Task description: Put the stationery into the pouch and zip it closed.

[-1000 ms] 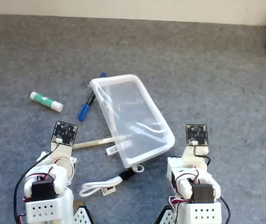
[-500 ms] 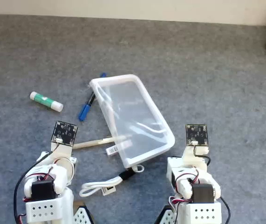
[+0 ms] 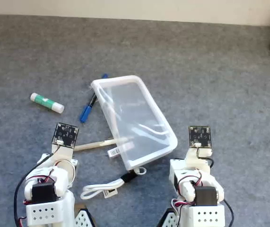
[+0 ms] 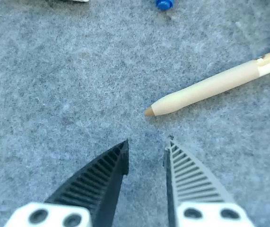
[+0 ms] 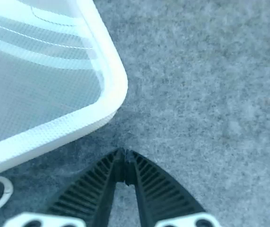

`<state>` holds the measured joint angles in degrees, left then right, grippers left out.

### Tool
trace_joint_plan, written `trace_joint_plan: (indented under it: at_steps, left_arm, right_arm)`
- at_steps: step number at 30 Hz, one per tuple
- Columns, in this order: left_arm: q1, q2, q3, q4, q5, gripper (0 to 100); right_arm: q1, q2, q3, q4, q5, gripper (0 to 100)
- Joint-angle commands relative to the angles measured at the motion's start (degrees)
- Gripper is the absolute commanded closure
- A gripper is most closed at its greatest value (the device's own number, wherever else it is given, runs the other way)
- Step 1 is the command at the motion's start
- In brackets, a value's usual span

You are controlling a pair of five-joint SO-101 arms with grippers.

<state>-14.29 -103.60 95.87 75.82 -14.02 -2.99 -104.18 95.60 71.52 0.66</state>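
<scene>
Beige pen [image 4: 215,87] just beyond parted fingers [image 4: 101,175] of left gripper [image 4: 147,141]; pouch [image 5: 40,85] corner near right gripper [image 5: 125,152], fingers together.

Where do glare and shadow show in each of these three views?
High view: pale glare streaks cross the clear pouch, and the carpet is evenly lit. Left wrist view: the beige pen throws only a faint, soft shadow. Right wrist view: the pouch's white rim is bright, with only a soft shadow under its edge.
</scene>
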Motion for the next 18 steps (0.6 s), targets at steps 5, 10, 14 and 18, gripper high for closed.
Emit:
trace_joint_plan:
  at_steps: [5, 10, 14, 18]
  left_arm:
    - [-0.7, -0.4, 1.3, 0.2, 0.6, 87]
    - [-0.7, -0.4, 1.3, 0.2, 0.6, 87]
    - [-0.7, -0.4, 1.3, 0.2, 0.6, 87]
    - [-0.7, -0.4, 1.3, 0.2, 0.6, 87]
  right_arm:
    - [0.7, -1.0, 3.5, 0.2, -0.5, 99.5]
    - [0.7, -0.7, -7.6, 5.8, -0.7, 99.5]
    - [0.7, -0.7, -12.8, 6.2, -4.2, 99.5]
    - [0.7, -0.6, -16.5, 6.2, -4.7, 99.5]
